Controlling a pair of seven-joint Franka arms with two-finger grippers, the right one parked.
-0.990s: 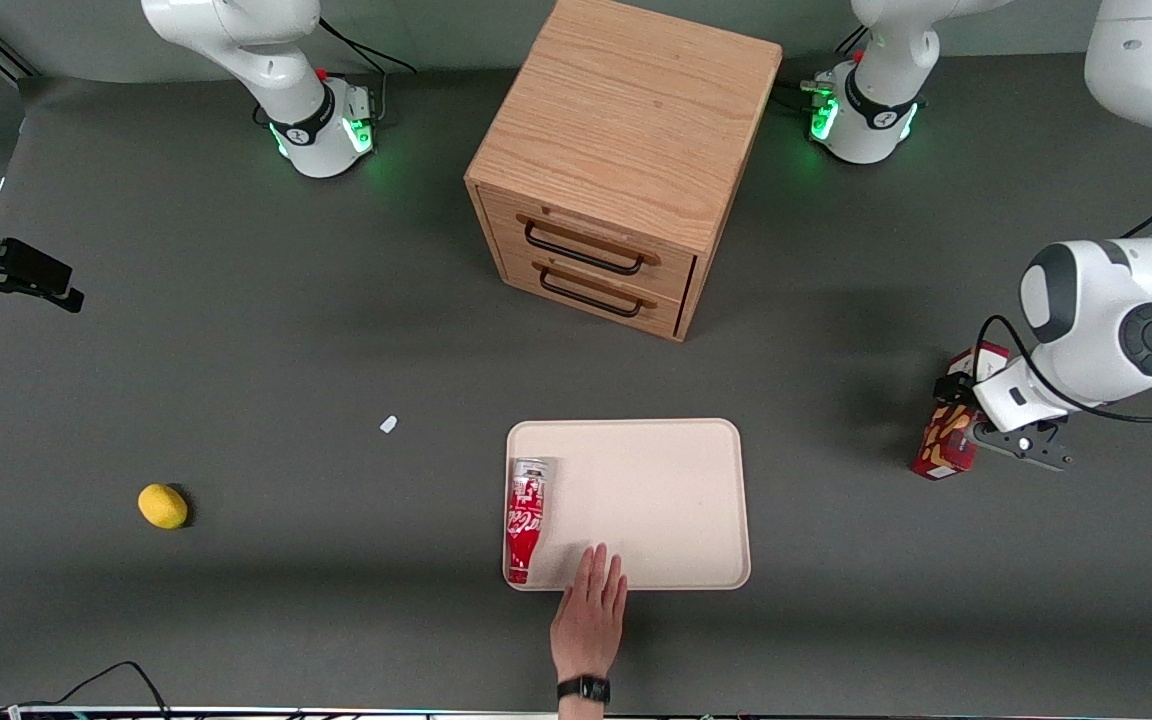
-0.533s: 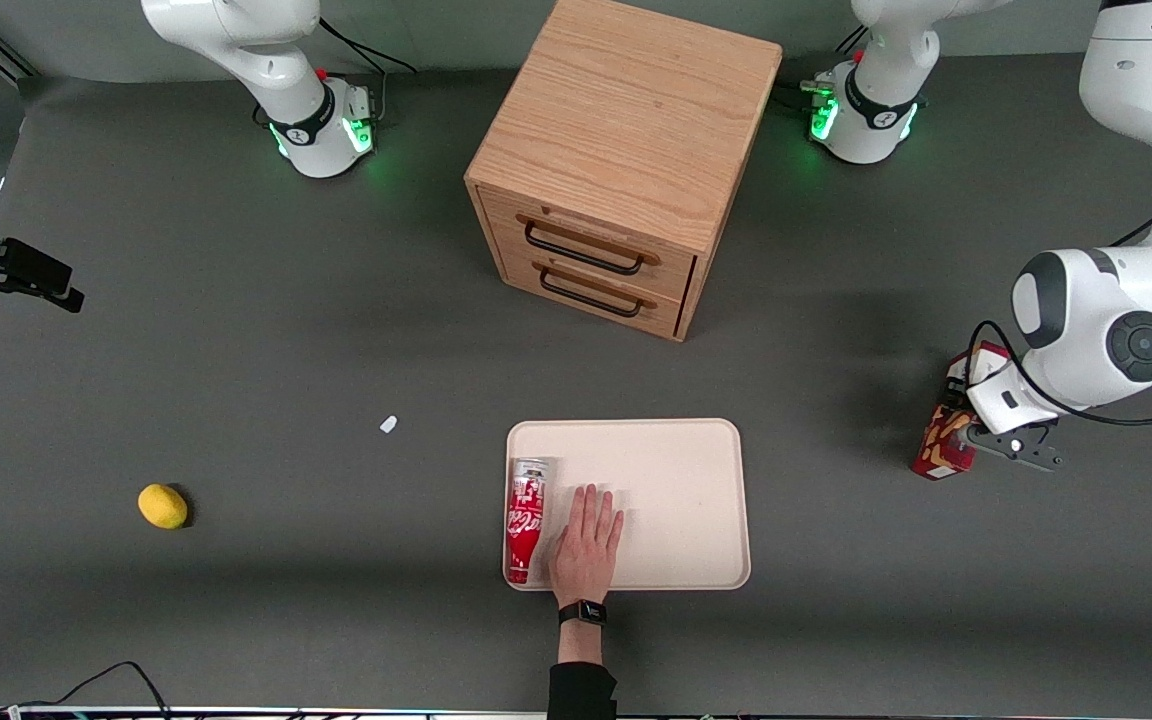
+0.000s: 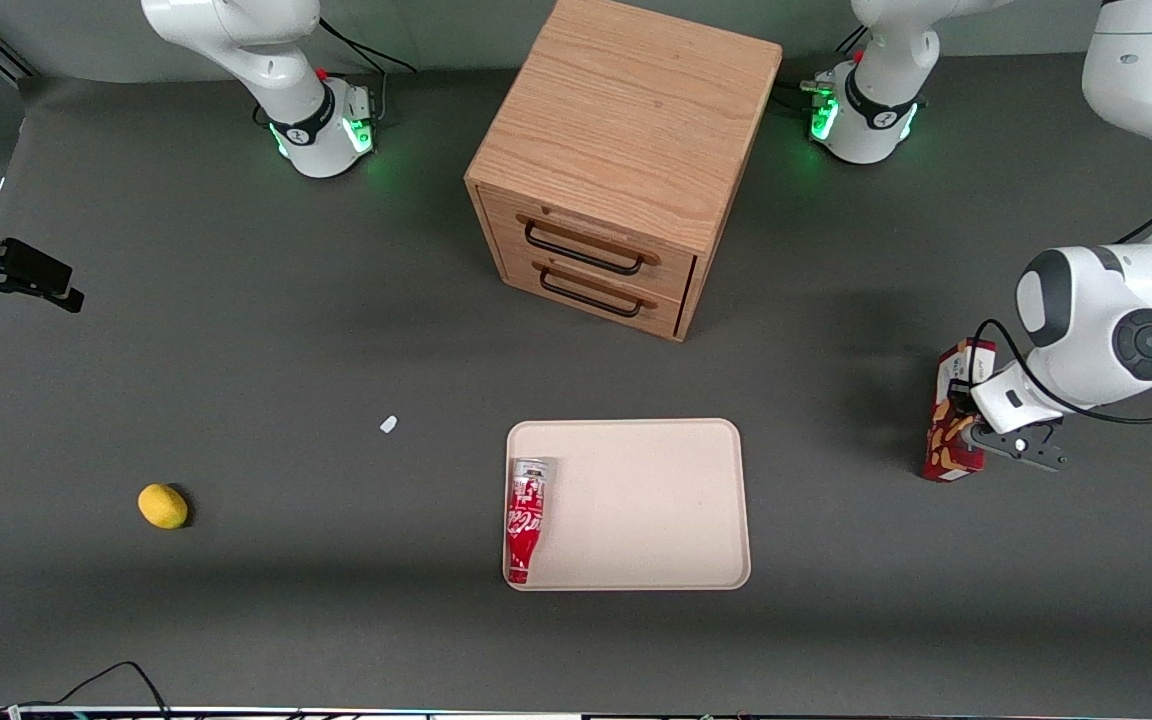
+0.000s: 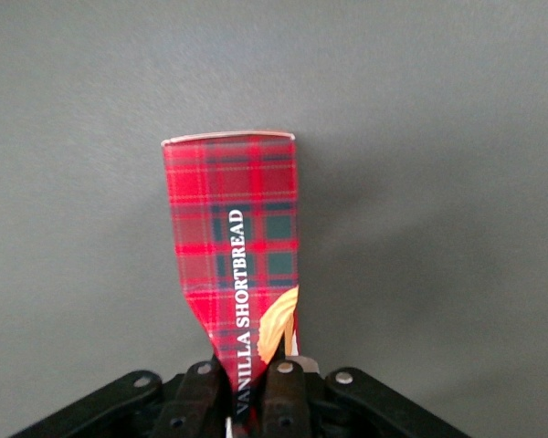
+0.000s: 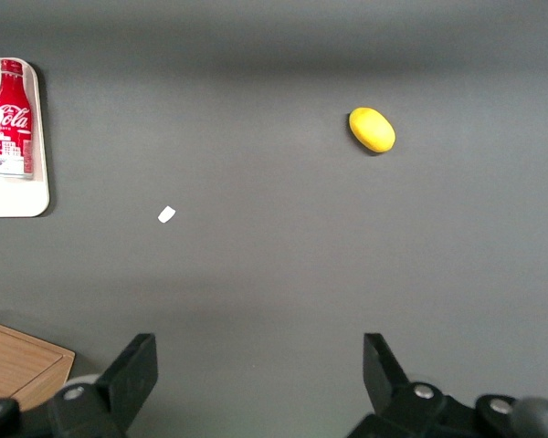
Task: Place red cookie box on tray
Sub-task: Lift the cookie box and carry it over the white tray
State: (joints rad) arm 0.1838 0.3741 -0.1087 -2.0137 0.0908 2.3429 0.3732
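We see our gripper (image 4: 253, 383) with its fingers (image 4: 201, 388) pinching the red cookie box (image 4: 236, 242) across its narrow sides near the middle, so about half of the box reaches out on each side of the fingers over bare worktop (image 4: 438, 182). In the front view the same gripper (image 3: 976, 425) sits at the working arm's end of the worktop with the red cookie box (image 3: 951, 415) clamped in it; whether the box's low end is touching the surface or just off it, we cannot tell.

We judge the box light and fairly stiff, but thin cardboard dents under a hard squeeze, and its printed faces look smooth enough to slip. Held near the middle, the box is less likely to swing or pivot between the fingers during a fast move.

Farther out from the fingers, toward the parked arm, lies the tray (image 3: 656, 500), well apart from the box. A Coca-Cola bottle can (image 3: 526, 520) lies along the tray edge farthest from the fingers, leaving most of the tray free.
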